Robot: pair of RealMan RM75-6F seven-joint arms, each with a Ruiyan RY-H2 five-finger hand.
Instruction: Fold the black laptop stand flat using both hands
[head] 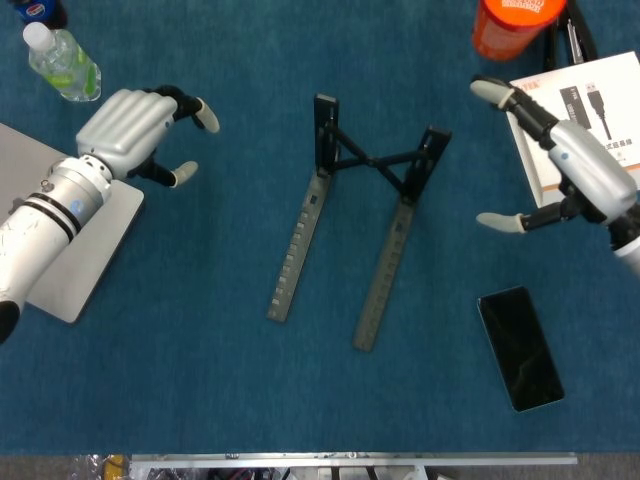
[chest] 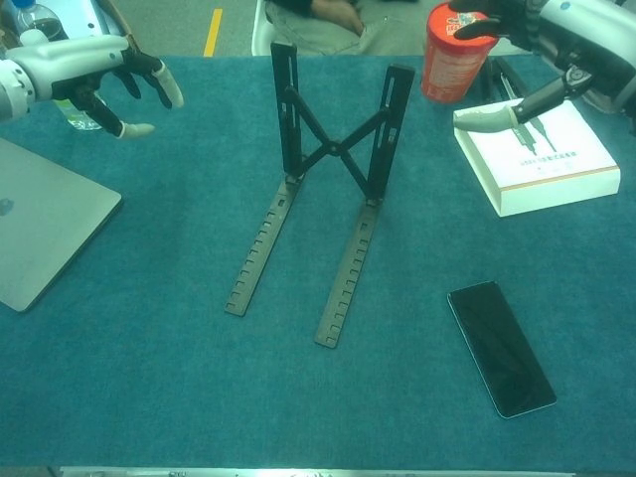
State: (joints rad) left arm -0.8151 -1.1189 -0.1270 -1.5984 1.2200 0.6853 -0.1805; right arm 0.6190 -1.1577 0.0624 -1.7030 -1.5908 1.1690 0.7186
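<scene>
The black laptop stand (chest: 328, 189) is seen upright and untouched between the left hand (chest: 104, 75) and right hand (chest: 542, 50), both spread and empty

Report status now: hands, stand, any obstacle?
Left hand open, right hand open, both clear of stand. Stand upright, unfolded. Nothing blocking.

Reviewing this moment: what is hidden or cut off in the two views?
- Right hand: chest view's top and right edges crop it.
- Orange canister: head view's top edge cuts it off.
- Water bottle: chest view, mostly behind the left hand.
- Laptop: head view, the left arm covers much of it.
</scene>
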